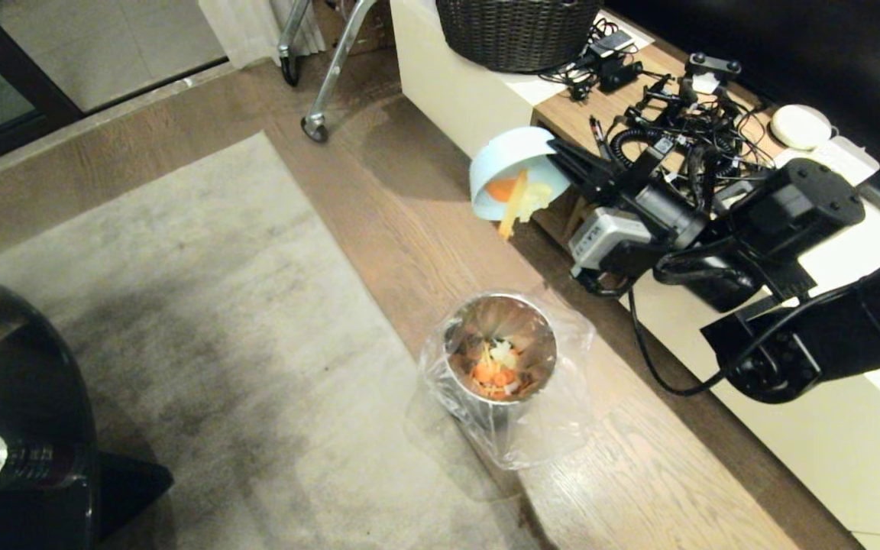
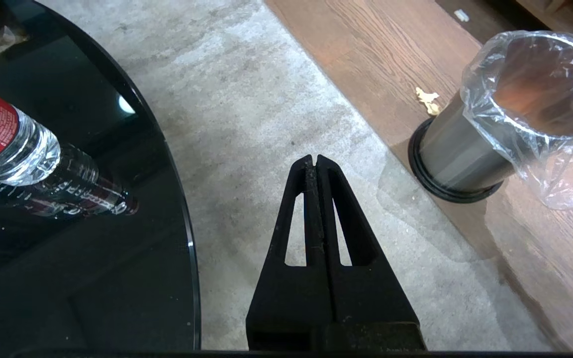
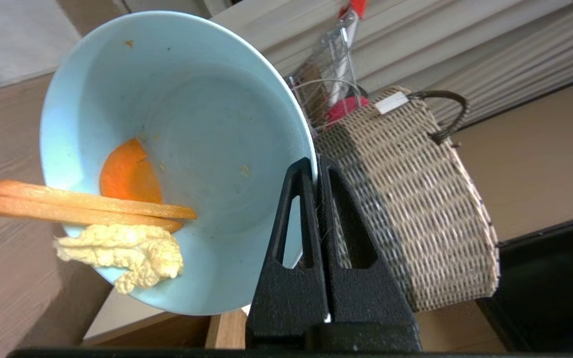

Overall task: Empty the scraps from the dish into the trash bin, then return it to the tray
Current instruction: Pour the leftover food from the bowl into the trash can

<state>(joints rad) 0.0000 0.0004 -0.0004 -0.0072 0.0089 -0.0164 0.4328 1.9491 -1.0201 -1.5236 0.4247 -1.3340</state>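
Left gripper (image 2: 316,161) pressed together, parked over the rug. Bin (image 1: 499,345) on the floor. Beyond, right gripper (image 3: 315,164) pinches the tilted dish (image 3: 177,159) by its rim: rigid, smooth, probably slippery; scraps (image 3: 122,248) clinging.

The room is lit dimly and warmly. A dark shadow is cast on the grey rug (image 1: 180,321) near the black glass table (image 2: 67,278), where a small bright reflection is seen. Glare is seen on the trash bin (image 1: 501,359) liner. The wicker basket (image 3: 416,209) is slightly blurred.
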